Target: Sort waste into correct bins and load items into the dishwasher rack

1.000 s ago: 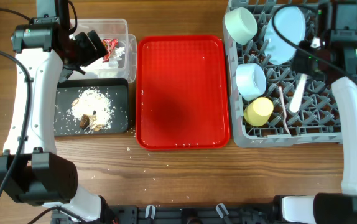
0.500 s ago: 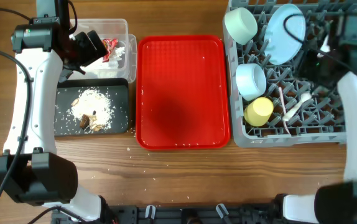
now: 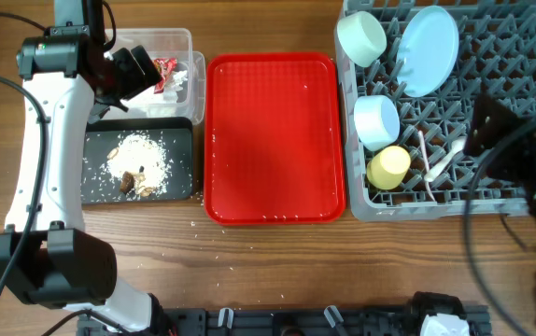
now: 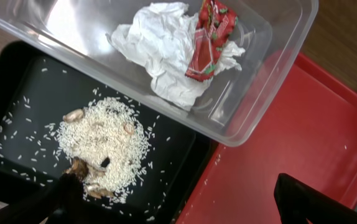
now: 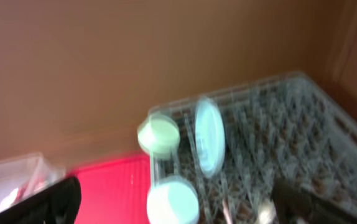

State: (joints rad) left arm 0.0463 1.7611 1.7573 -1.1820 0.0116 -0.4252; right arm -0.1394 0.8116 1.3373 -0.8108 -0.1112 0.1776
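My left gripper (image 3: pixel 145 75) (image 4: pixel 178 210) hangs open and empty over the clear tub, next to the black tray. The tub holds the white napkin (image 4: pixel 160 43) and red wrapper (image 4: pixel 209 37). Beige food scraps (image 3: pixel 140 161) lie in the black tray (image 3: pixel 182 140). The grey rack (image 3: pixel 520 56) holds the mint-green bowl (image 3: pixel 361 37), pale blue plate (image 3: pixel 433 49), light blue bowl (image 3: pixel 376 121), yellow cup (image 3: pixel 388 167), white spoon (image 3: pixel 445 161) and fork (image 3: pixel 427 173). My right gripper (image 3: pixel 486 126) (image 5: pixel 175 211) is open and empty above the rack's right part.
The flat red tray (image 3: pixel 273 140) lies between the bins and the rack, with a few crumbs on it. Scattered grains dot the wooden table (image 3: pixel 277 271) near the black tray's front corner. The right wrist view is blurred.
My right gripper opened and let go of the white spoon, which now lies in the rack. The right arm pulled back toward the front right. The left arm has not moved.
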